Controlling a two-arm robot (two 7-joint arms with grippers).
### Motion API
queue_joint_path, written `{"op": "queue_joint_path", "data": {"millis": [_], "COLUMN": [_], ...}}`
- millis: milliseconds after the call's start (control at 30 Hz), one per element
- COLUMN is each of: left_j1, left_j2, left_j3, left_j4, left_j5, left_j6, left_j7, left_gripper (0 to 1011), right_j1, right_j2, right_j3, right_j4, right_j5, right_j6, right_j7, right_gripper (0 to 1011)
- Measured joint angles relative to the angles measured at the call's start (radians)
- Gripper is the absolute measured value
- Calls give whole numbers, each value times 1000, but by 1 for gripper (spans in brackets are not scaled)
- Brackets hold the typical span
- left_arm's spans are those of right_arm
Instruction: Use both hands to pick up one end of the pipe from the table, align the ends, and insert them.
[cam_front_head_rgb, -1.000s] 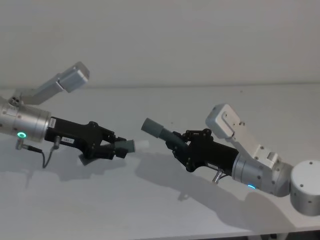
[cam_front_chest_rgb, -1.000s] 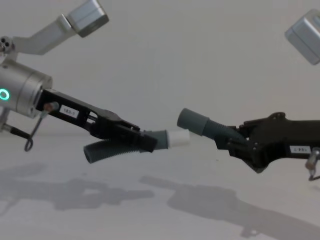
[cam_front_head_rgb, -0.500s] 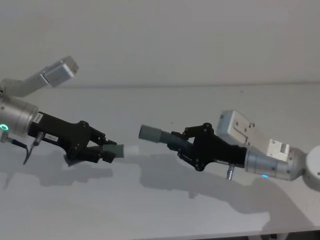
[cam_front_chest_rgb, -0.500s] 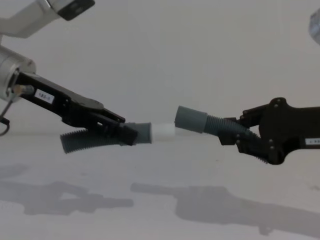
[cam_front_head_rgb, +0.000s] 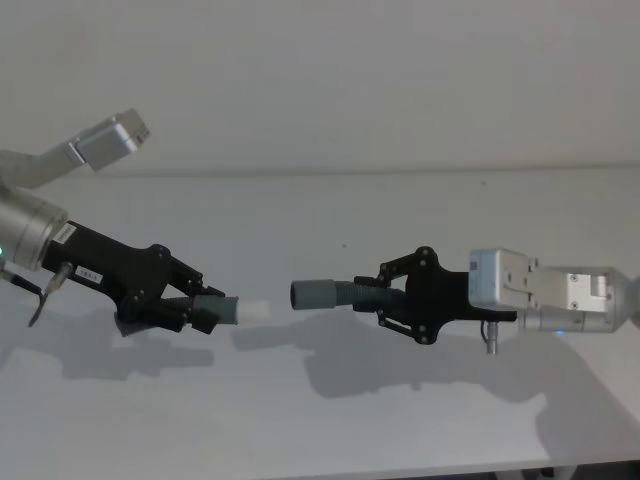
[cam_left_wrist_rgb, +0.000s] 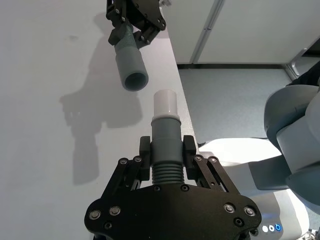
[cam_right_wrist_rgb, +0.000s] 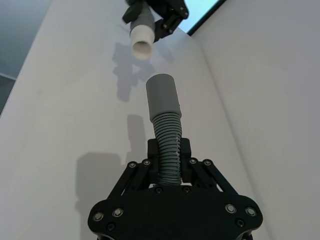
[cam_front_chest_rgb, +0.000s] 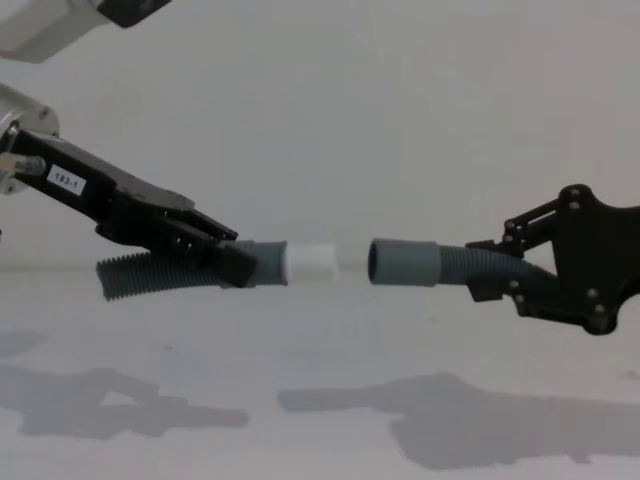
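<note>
Pipe ends met mid-air: the white tip (cam_front_chest_rgb: 309, 262) and the socket cuff (cam_front_chest_rgb: 405, 263) faced each other mouth to mouth, apart, a short gap between, both held above the table (cam_front_head_rgb: 330, 430). In the chest view they sat level and approx. on one line. In the left wrist view the socket's mouth looked slightly off the tip's axis, though that may have been the camera angle.

The left hose piece (cam_front_chest_rgb: 140, 277) was clenched in the left gripper (cam_front_chest_rgb: 238, 264) on the rear part of its grey cuff, its corrugated tail trailing back. The right hose piece (cam_front_chest_rgb: 455, 258) was clenched in the right gripper (cam_front_chest_rgb: 480, 268) on the corrugations, the socket well fwd of the fingers.

Judged from this, alignment was nearly done and insertion not yet begun. To do it well: correct any sideways offset first, keep both axes parallel, then close the gap slowly and straight w/ one arm steady. The right piece's free neck could flex on contact, so push gently, no twisting.

Count: 2 hose pieces, 2 ends (1 tip, 1 socket), 2 grippers, 1 table.
</note>
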Motion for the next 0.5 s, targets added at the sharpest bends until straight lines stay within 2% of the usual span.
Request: {"op": "queue_joint_path", "data": {"millis": [200,500], "left_j1": [-5,-9], "left_j2": [2,3], "left_j3": [5,8], "left_j4": [2,3], "left_j5": [-1,-2], "left_j6": [0,-1], "left_j7": [-13,-24], "left_gripper": [354,354], "right_j1": [31,53], "right_j2": [10,15], "right_j3": [-15,-26], "right_j4": [35,55], "right_j5": [0,-1], "right_j6": [-63,-107], "right_j7": [41,61], "right_gripper": [213,214]}}
